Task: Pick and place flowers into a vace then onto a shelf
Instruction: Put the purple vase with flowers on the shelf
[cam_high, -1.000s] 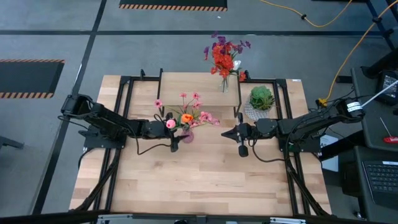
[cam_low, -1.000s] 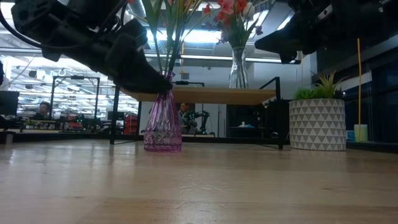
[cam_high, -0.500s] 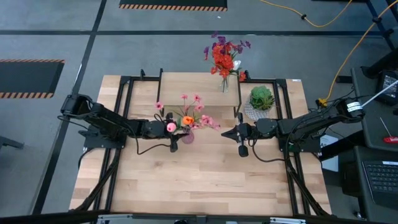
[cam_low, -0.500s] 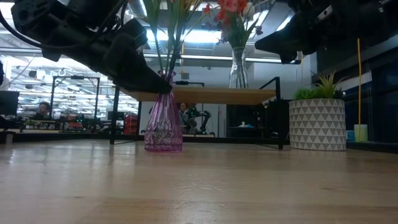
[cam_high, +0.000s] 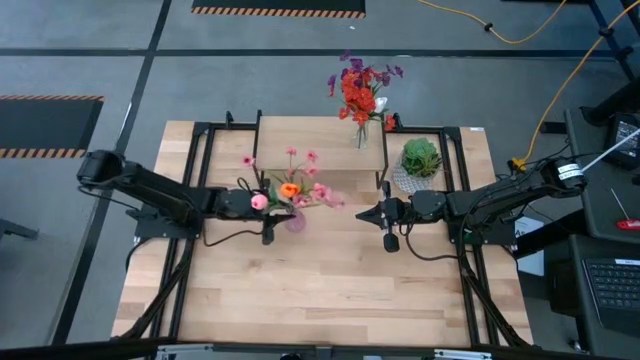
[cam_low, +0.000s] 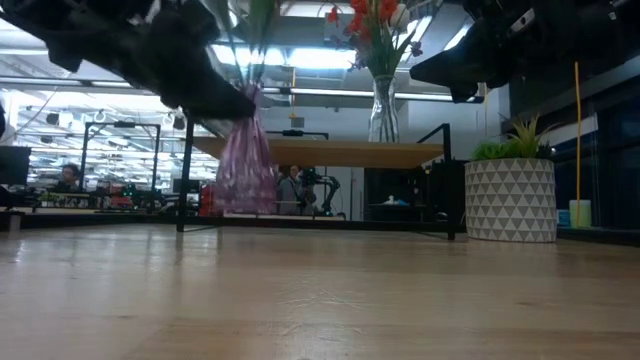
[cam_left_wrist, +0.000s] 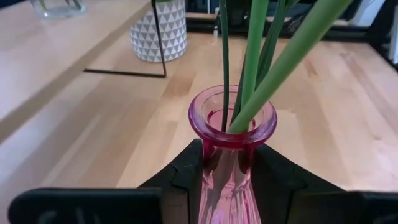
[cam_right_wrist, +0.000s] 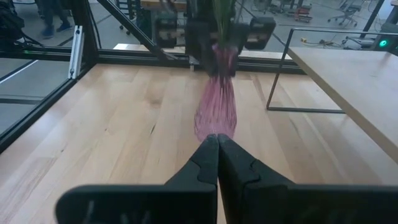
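Note:
A pink glass vase (cam_low: 243, 165) holds the flowers (cam_high: 290, 185): orange and pink tulips and small pink blossoms on green stems (cam_left_wrist: 252, 56). My left gripper (cam_high: 288, 212) is shut on the vase left of the table's middle, and the vase hangs just above the tabletop. My right gripper (cam_high: 362, 213) waits shut right of the middle, its tips pointing at the vase (cam_right_wrist: 216, 106). The shelf (cam_high: 320, 145) stands behind, at the far side. My left gripper pinches the vase's narrow neck (cam_left_wrist: 227, 163), just below the flared rim (cam_left_wrist: 231, 121), between its two fingers (cam_left_wrist: 186, 169). The fingers come nearly level from the table's left side. The vase is lifted clear of the table, slightly tilted, with the stems rising out of its mouth.
On the shelf's far right stands a clear vase (cam_high: 360, 135) with red and purple flowers (cam_high: 360, 90). A spiky green plant in a white patterned pot (cam_high: 420, 160) sits on the table right of the shelf. Black frame rails (cam_high: 195, 190) run along both table sides.
My left gripper has risen and drawn back toward the table's left edge, carrying the pink vase with it. The vase, which stood on the table, now hangs clear of it, slightly tilted, with the flowers shifted left along with it.

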